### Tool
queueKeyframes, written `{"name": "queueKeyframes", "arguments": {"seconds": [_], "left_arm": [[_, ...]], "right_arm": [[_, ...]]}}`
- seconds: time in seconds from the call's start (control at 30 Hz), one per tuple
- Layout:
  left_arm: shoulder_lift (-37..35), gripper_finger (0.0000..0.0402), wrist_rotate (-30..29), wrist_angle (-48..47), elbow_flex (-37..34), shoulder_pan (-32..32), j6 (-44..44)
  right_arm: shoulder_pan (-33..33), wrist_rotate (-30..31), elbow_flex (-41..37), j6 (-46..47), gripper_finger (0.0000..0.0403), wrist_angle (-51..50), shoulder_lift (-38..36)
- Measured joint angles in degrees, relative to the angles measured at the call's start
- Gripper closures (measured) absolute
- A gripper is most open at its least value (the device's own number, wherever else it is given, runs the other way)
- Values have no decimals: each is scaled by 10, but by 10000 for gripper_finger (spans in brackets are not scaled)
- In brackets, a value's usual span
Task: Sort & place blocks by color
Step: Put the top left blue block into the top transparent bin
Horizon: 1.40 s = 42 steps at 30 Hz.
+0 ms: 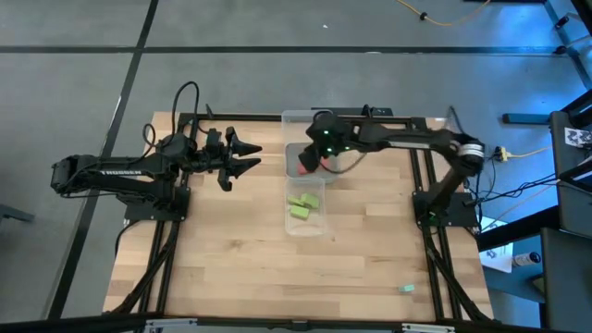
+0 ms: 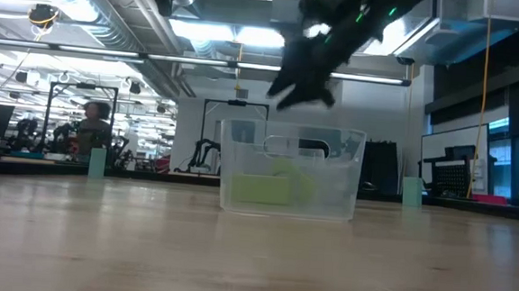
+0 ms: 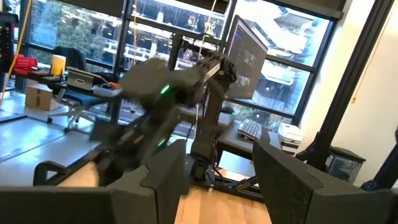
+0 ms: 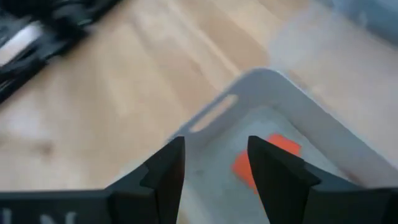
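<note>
right gripper [image 1: 302,163] over tray with red blocks [image 1: 304,169], lime blocks [image 1: 302,205] in next tray, left gripper [image 1: 252,154] open

High view: straight down over the whole pale wooden table [image 1: 277,259].
Low view: tabletop level, facing the clear plastic trays [image 2: 290,170] (shared with high view).

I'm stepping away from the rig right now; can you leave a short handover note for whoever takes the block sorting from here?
Right gripper: open, empty, above the tray with the red blocks.
Left gripper: open, empty, waiting above the table's left side.
Done: lime blocks lie in the nearer clear tray; red ones in the middle tray.
Left: one mint block lies loose near the table's front right corner.
</note>
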Motion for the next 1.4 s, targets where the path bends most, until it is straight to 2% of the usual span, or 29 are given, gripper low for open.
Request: {"name": "queueKeyframes", "arguments": {"seconds": [0.13,0.27,0.4,0.5,0.63,0.83,1.4], "left_arm": [[0,221,1,0,0,0,0],[0,221,2,0,0,0,0],[0,221,22,-1,0,0,-1],[0,221,31,-1,0,0,-2],[0,221,26,-4,0,0,-2],[0,221,21,-4,0,0,-1],[0,221,14,-5,0,0,-1]], "right_arm": [[24,-4,-36,-52,224,-11,-91],[48,-14,-128,-44,224,40,-194],[77,-56,-229,21,224,225,-290],[98,-63,-290,35,224,384,-328],[116,-48,-323,7,224,507,-342],[140,-50,-322,-79,224,512,-342],[147,-49,-321,-78,224,511,-342]]}}
